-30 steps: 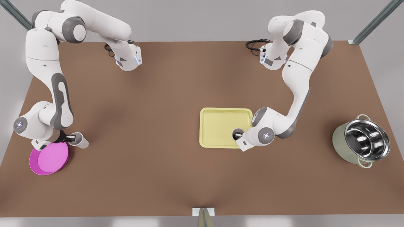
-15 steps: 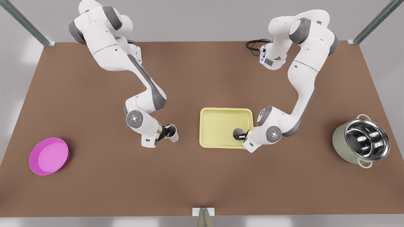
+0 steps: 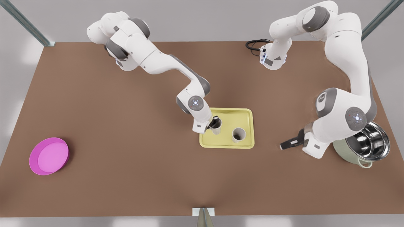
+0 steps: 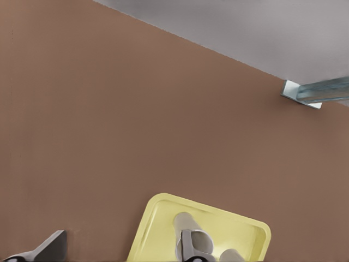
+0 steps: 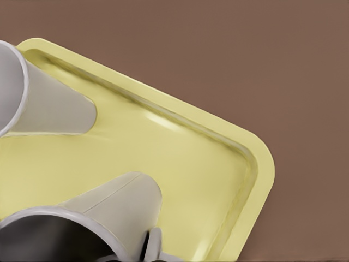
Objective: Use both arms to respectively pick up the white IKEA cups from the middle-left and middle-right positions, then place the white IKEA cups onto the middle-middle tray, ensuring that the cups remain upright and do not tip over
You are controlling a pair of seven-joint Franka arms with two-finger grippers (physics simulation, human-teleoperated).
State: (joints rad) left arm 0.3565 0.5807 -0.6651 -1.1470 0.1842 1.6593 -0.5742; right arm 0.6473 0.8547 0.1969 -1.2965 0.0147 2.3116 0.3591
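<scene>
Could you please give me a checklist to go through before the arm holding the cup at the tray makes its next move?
1. The free cup stands upright on the tray: ok.
2. The held cup is upright, inside the tray's rim: ok.
3. The held cup's base touches the tray floor: cannot tell.
4. The two cups are apart: ok.
5. The right gripper grips the held cup's rim: ok.
6. The left gripper is clear of the tray, near the steel pot: ok.

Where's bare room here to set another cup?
Free: table between magenta plate and tray, and the near edge. Crowded: tray, with the free cup and the right end effector gripping the other cup; left end effector waits beside the pot.
</scene>
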